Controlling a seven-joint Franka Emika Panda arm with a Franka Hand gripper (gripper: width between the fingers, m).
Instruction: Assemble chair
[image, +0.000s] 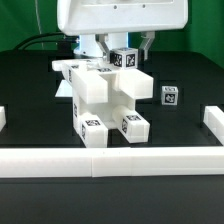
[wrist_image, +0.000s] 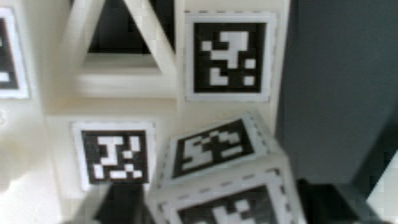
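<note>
The chair (image: 105, 100) stands half-built in the middle of the black table as a blocky white structure with square tags on its feet. My gripper (image: 123, 52) hangs just above and behind its top. It is closing on a small white tagged chair part (image: 123, 59), which sits at the structure's upper back edge. In the wrist view the part (wrist_image: 231, 185) is tilted between my dark fingers (wrist_image: 111, 205). The chair's tagged frame (wrist_image: 228, 55) fills most of the rest of that view. Whether the part touches the frame is hidden.
Another small white tagged part (image: 170, 96) lies on the table to the exterior view's right of the chair. A long low white border wall (image: 110, 161) runs along the front, with short wall pieces at the left (image: 3, 118) and right (image: 213, 120).
</note>
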